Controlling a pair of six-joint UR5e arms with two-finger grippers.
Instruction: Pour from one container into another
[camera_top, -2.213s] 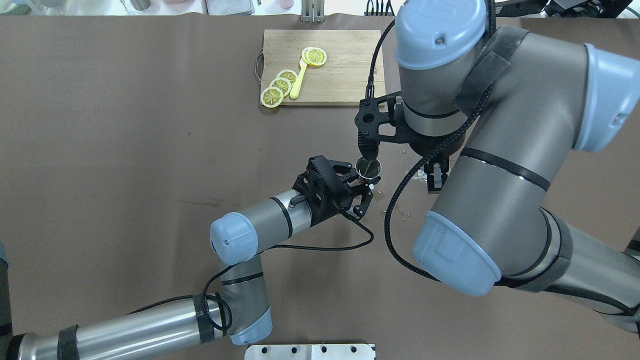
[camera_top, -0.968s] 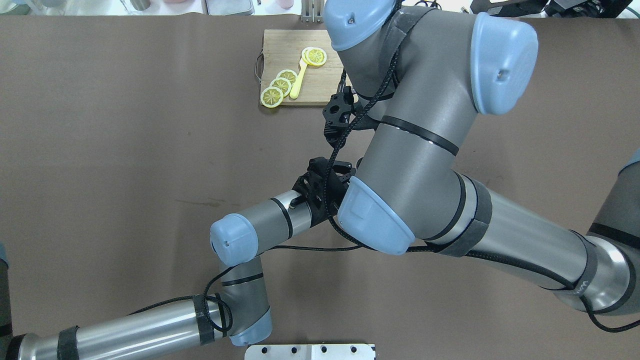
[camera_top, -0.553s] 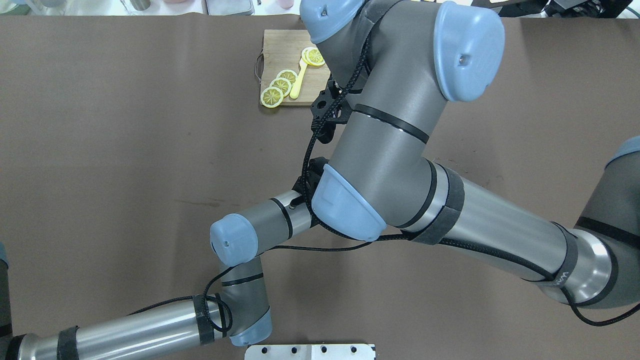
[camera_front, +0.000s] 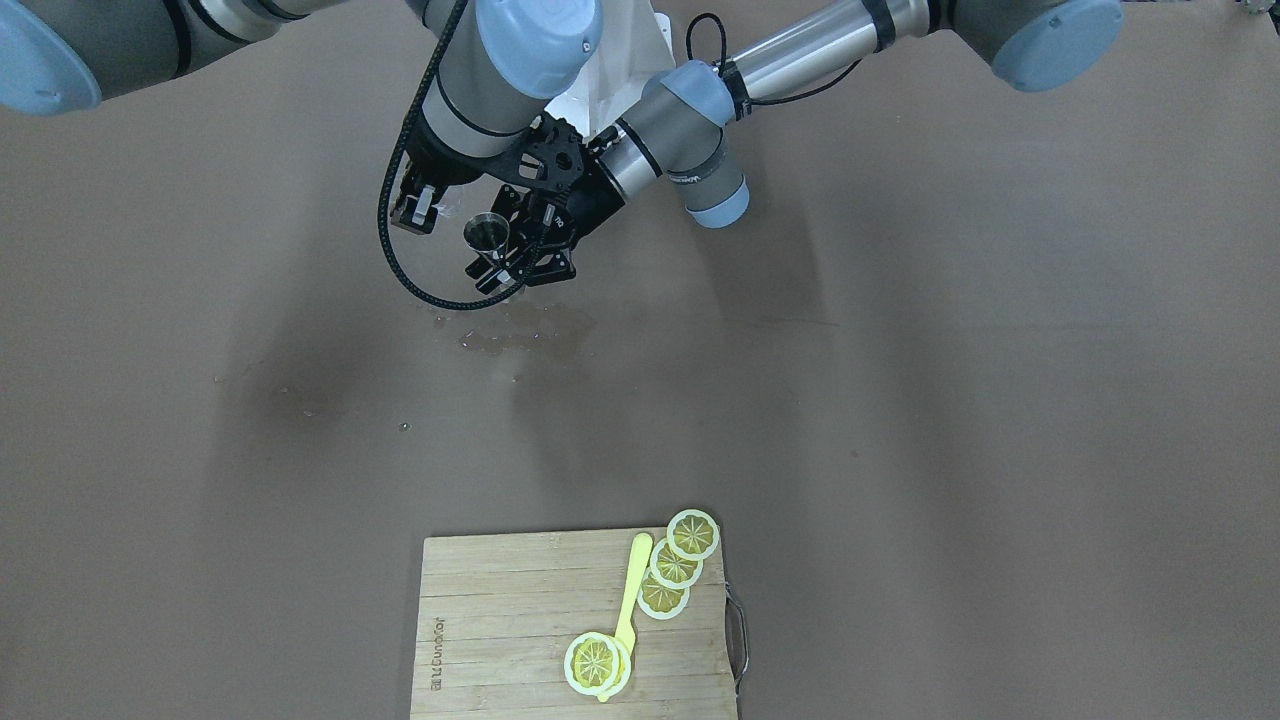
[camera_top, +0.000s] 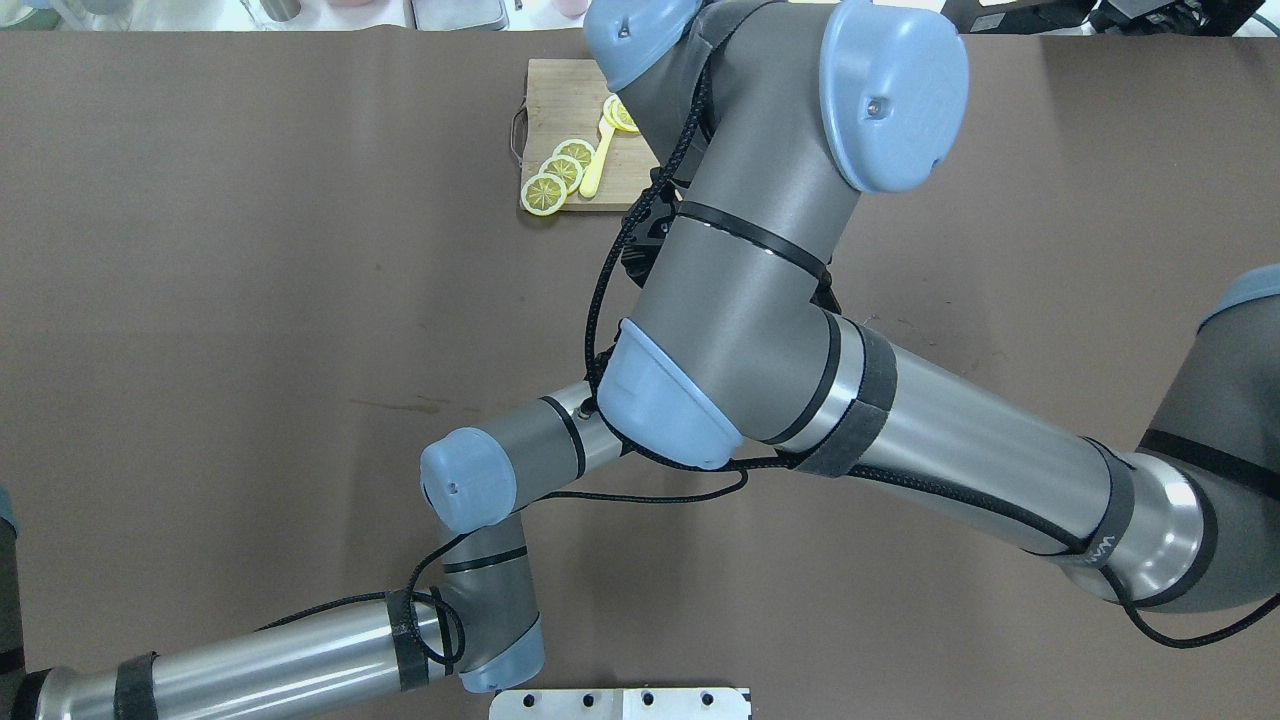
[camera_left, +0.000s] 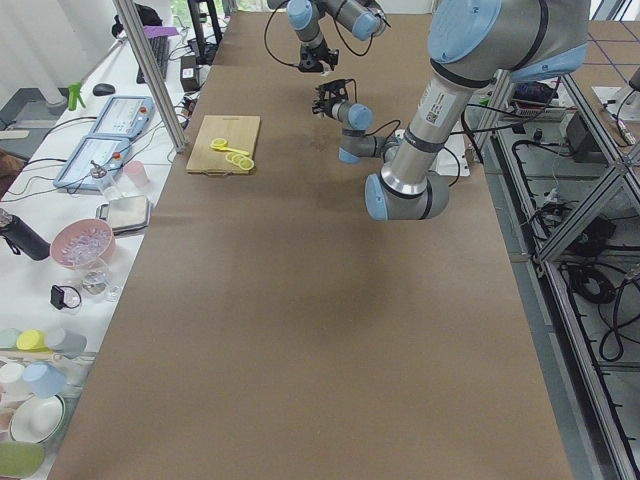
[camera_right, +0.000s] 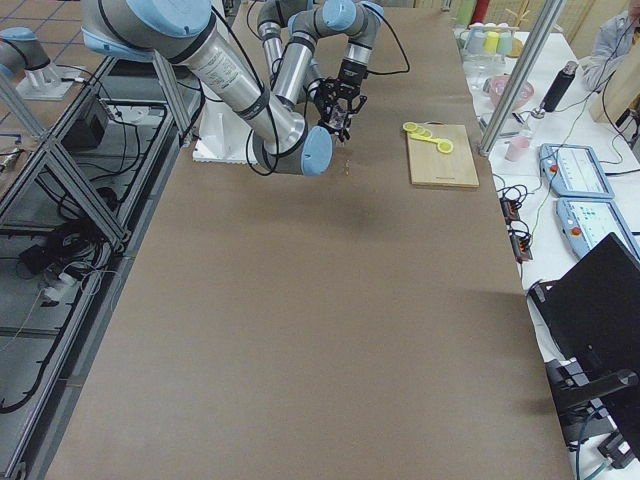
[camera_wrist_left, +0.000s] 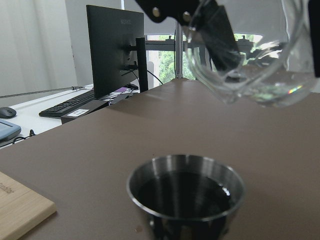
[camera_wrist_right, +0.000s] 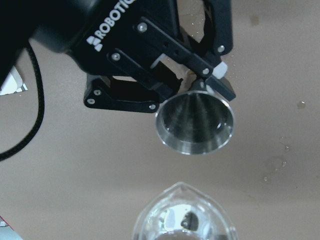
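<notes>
Gripping the jigger (camera_wrist_right: 195, 125) mouth-up, left end effector (camera_wrist_right: 197, 85); right end effector (camera_front: 432, 208) grips tilted beaker (camera_wrist_left: 255, 75).

Brown table (camera_front: 1000, 400), wooden cutting board (camera_front: 500, 600) nr far edge, prob. wet spill patch (camera_front: 520, 335) mid-table

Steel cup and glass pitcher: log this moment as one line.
left end effector: shut on steel cup | right end effector: shut on glass pitcher | pour: no stream visible | table: wet spots
</notes>
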